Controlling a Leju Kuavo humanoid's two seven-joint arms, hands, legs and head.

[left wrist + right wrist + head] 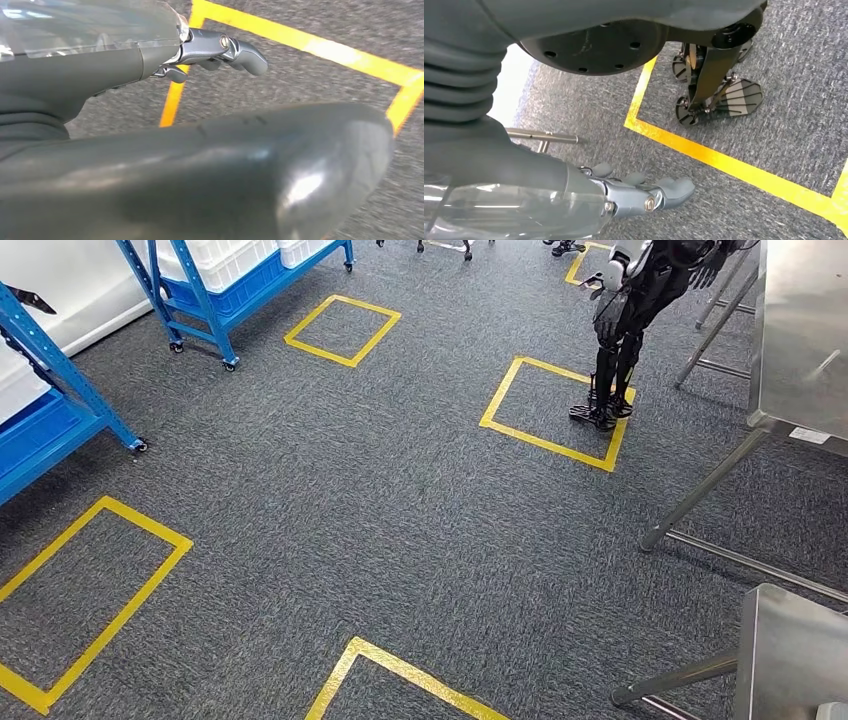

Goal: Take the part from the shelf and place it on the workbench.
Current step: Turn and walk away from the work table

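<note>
carpet [400, 520] is the biggest thing: grey, w/ yellow tape squares [555, 410] that prob mark standing spots. blue shelf [60, 400] at left edge, a second blue rack [215, 290] w/ white bins further back, steel workbench [800, 330] on the right. another robot [625, 320] stands in a taped square nr the bench. the part: can't make it out on the shelf. left hand [220, 50] and right hand [644, 192] hang over the floor, fingers loosely extended, nothing in them; looks like fetching hasn't begun.
</note>
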